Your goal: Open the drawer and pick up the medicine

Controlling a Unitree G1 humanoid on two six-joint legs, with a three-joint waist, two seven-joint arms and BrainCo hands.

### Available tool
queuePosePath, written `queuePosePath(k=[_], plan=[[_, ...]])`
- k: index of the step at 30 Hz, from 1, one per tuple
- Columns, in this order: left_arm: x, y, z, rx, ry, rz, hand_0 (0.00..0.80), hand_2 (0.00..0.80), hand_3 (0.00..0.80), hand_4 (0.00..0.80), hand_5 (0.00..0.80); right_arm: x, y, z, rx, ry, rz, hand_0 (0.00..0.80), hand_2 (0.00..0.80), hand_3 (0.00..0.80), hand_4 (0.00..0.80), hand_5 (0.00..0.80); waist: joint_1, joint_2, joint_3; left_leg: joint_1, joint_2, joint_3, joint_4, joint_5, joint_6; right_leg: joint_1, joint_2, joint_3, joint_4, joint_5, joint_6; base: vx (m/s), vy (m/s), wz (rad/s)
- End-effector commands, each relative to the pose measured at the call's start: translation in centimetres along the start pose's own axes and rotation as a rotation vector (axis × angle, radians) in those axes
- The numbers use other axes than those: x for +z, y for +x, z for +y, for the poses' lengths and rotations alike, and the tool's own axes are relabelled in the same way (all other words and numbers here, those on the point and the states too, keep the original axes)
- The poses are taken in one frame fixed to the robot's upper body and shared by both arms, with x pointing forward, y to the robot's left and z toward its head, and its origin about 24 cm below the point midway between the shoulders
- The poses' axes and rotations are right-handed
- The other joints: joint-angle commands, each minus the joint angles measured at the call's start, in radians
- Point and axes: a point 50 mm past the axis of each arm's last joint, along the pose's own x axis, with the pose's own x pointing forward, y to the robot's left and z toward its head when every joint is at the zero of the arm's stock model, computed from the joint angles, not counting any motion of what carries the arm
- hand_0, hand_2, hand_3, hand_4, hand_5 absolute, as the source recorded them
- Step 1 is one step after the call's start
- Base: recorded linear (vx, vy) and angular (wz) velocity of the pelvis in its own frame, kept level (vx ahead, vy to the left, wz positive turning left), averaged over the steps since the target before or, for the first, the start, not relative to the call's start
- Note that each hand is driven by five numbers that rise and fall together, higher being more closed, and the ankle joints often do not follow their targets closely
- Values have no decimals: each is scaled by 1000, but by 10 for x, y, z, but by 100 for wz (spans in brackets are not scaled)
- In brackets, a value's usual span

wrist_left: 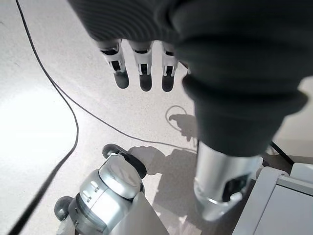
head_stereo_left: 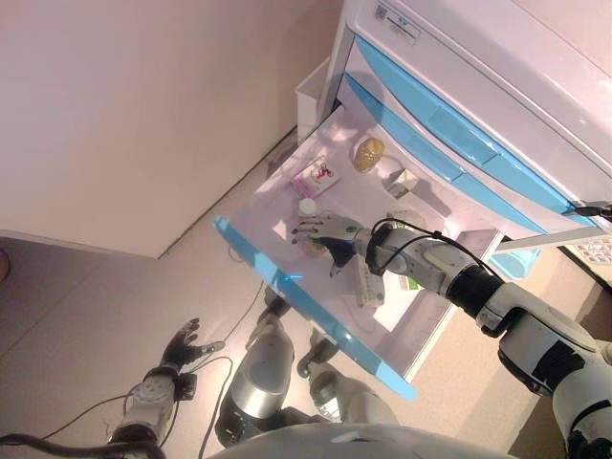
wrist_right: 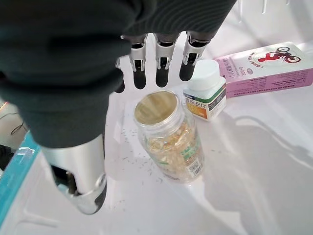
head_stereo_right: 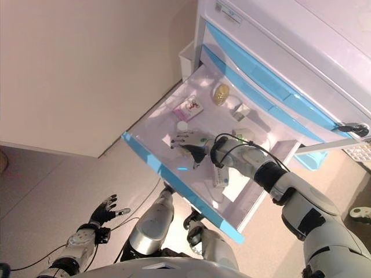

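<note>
The white drawer with a blue front (head_stereo_left: pixel 287 287) stands pulled out of the cabinet. Inside it my right hand (head_stereo_left: pixel 325 232) hovers open, its fingers (wrist_right: pixel 161 63) straight just above a clear bottle of yellow capsules with no lid (wrist_right: pixel 168 139) and its thumb (wrist_right: pixel 80 181) spread to one side; nothing is gripped. Beside that bottle stand a small white-capped medicine bottle (wrist_right: pixel 205 95) and a flat pink box (wrist_right: pixel 266 68). My left hand (head_stereo_left: pixel 180 349) hangs open low near the floor, holding nothing.
Further back in the drawer lie a yellowish round bottle (head_stereo_left: pixel 368 153) and a small box (head_stereo_left: pixel 402 182); a flat pack (head_stereo_left: pixel 368 282) and white paper (head_stereo_left: pixel 397 311) lie by my wrist. Shut blue-fronted drawers (head_stereo_left: pixel 459 134) sit above. A white bin (head_stereo_left: pixel 311 96) stands between cabinet and wall.
</note>
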Motion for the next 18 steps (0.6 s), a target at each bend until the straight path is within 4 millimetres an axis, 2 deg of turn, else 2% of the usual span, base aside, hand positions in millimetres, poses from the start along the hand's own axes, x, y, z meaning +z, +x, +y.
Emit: queuePosePath(k=[1, 15, 16, 18], plan=[[-8, -6, 4, -9, 32, 16, 0, 0, 0, 0, 0, 13, 10, -6, -38, -44, -37, 0, 0, 0, 0, 0, 11, -15, 10, 11, -38, 0, -94, -40, 28, 42, 24, 29, 58, -52, 32, 0, 0, 0], [-5, -3, -3, -18, 23, 6, 0, 0, 0, 0, 0, -11, 12, -7, -121, -64, 130, 0, 0, 0, 0, 0, 7, -3, 19, -4, -43, 2, -95, -37, 36, 26, 19, 28, 54, -41, 39, -5, 6, 0], [-5, -4, -3, -19, 24, 4, 0, 0, 0, 0, 0, -13, 12, -7, -125, -63, 136, 0, 0, 0, 0, 0, 9, 5, 23, -15, -48, 1, -87, -15, 40, 20, 14, 13, 53, -20, 38, -63, 77, 6], [-5, -3, -4, -20, 22, 4, 0, 0, 0, 0, 0, -14, 13, -7, -122, -60, 141, 0, 0, 0, 0, 0, 8, 7, 24, -15, -48, 2, -87, -15, 41, 19, 13, 14, 54, -20, 39, -31, 39, 3]])
